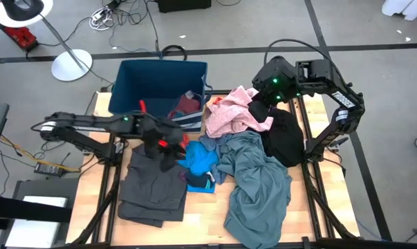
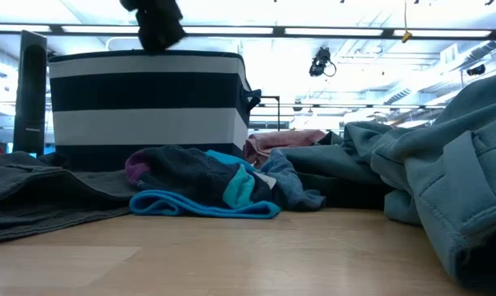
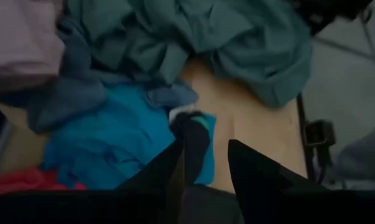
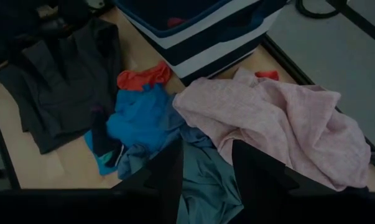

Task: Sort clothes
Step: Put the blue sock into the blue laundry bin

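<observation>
Left end effector [image 3: 206,165], fingers parted and empty, hangs over crumpled clothes [image 1: 253,173]: pink, teal, blue.

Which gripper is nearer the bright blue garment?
Left. The left gripper hovers at the bright blue garment's edge; the right gripper hangs beyond the pink garment.

Pink garment [image 1: 236,111], grey-blue garment [image 1: 256,183], navy-and-white striped bin [image 2: 149,99].
</observation>
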